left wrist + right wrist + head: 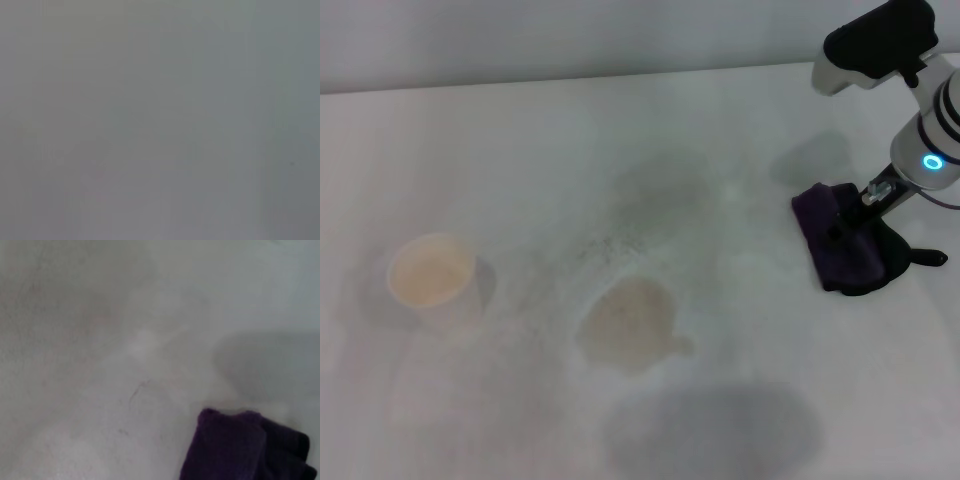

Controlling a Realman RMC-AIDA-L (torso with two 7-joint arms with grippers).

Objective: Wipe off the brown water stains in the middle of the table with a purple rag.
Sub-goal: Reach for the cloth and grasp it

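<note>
The brown water stains (628, 325) form a pale tan roundish puddle in the middle of the white table (520, 150), with a small blob (680, 347) at its right edge. The purple rag (845, 262) lies folded on the table at the right, well apart from the puddle, its black tail pointing right. It also shows in the right wrist view (235, 450). My right gripper (848, 222) is down on top of the rag. My left gripper is out of view; the left wrist view shows only a plain grey surface.
A white paper cup (432, 275) with tan liquid stands at the left of the table. A large faint grey shadow patch (715, 430) lies near the front edge. The table's back edge runs along the top of the head view.
</note>
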